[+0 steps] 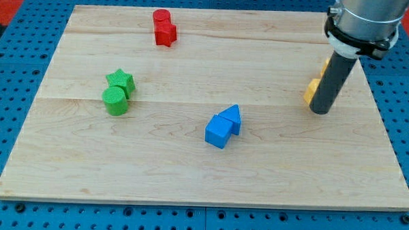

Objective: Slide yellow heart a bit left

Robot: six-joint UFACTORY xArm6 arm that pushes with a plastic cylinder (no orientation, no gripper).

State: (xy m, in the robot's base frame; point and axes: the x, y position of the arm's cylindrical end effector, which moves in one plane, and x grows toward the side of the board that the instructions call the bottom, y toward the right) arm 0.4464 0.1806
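The yellow heart (312, 89) lies near the board's right edge, mostly hidden behind my rod; only a yellow-orange sliver shows at the rod's left side. A second yellow sliver (325, 64) shows higher up beside the rod; I cannot tell whether it is the same block. My tip (320, 111) rests on the board just to the right of and below the visible yellow part, touching or nearly touching it.
A red cylinder (161, 18) and a red star-like block (166, 34) sit together at the top middle. A green star (120, 79) and green cylinder (115, 100) touch at the left. Two blue blocks (222, 126) touch in the middle. The wooden board (189, 176) lies on a blue pegboard.
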